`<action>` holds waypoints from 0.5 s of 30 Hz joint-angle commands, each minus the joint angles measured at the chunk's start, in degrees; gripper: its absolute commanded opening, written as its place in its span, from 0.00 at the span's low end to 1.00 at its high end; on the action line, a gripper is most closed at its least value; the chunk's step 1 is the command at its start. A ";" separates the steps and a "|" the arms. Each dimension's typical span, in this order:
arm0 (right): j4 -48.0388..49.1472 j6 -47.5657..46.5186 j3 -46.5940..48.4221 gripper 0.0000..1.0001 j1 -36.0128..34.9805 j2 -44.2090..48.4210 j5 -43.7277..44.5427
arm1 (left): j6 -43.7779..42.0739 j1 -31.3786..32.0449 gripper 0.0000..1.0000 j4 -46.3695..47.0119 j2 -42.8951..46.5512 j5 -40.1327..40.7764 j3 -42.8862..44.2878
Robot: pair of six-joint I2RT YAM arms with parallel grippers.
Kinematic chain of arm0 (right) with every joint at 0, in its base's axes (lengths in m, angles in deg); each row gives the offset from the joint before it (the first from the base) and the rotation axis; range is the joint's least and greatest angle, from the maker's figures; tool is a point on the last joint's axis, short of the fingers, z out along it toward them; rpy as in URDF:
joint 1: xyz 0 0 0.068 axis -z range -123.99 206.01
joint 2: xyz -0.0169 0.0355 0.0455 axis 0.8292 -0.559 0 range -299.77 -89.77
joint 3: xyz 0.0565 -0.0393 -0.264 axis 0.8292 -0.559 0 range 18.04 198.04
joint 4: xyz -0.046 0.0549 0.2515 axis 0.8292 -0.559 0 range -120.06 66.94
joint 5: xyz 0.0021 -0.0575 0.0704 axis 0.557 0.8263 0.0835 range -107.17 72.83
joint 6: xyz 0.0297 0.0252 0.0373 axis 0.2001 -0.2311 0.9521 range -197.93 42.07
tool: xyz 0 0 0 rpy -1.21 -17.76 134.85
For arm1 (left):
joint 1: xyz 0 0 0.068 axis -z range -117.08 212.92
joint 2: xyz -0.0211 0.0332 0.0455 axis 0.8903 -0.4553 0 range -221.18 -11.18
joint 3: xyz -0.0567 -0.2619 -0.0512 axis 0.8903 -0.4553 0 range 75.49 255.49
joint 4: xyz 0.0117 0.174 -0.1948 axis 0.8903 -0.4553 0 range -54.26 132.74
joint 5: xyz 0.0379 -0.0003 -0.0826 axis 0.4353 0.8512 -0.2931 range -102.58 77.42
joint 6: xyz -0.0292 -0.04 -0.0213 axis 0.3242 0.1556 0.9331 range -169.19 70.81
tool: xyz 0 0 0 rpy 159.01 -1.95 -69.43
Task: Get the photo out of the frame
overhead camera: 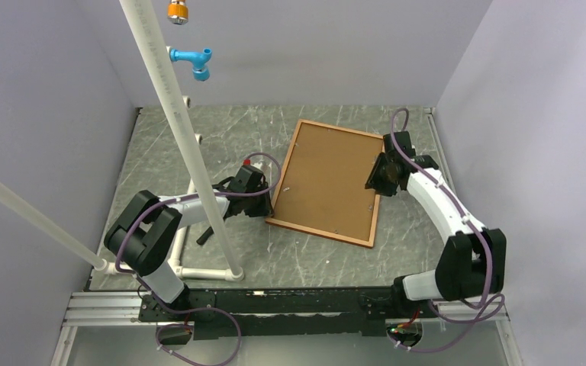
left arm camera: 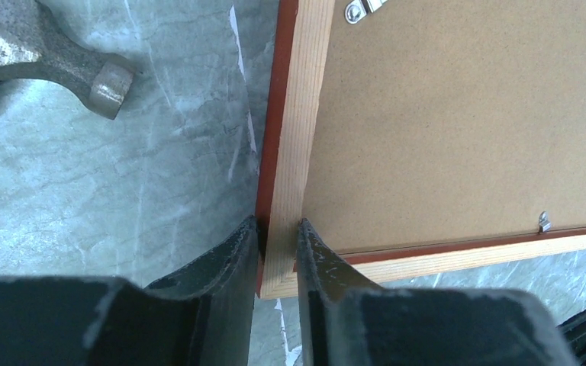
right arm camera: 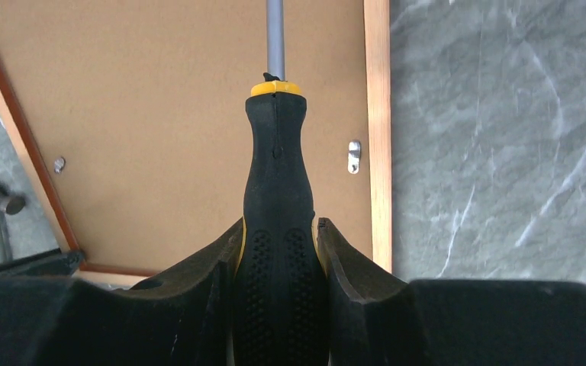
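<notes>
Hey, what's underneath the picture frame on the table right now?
The frame lies back-up on the grey table. Only its brown backing board and small metal tabs show; whatever sits under the board, any picture included, is covered.

Lab test cell: bare pale walls (overhead camera: 38, 91), white pipe rig (overhead camera: 169, 99), aluminium mounting rail (overhead camera: 103, 309).

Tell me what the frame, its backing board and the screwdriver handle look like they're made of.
The frame looks like pale bare wood, visible grain, with a reddish-brown painted outer edge. The backing board is probably matte brown fibreboard, finely speckled. The screwdriver handle is likely black rubbery plastic, dimpled grip, yellow collar.
</notes>
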 commanded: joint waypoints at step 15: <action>20.97 -3.93 9.19 0.00 -6.69 -16.58 -28.41 | -3.22 -0.43 0.35 -3.10 -3.54 -2.59 4.70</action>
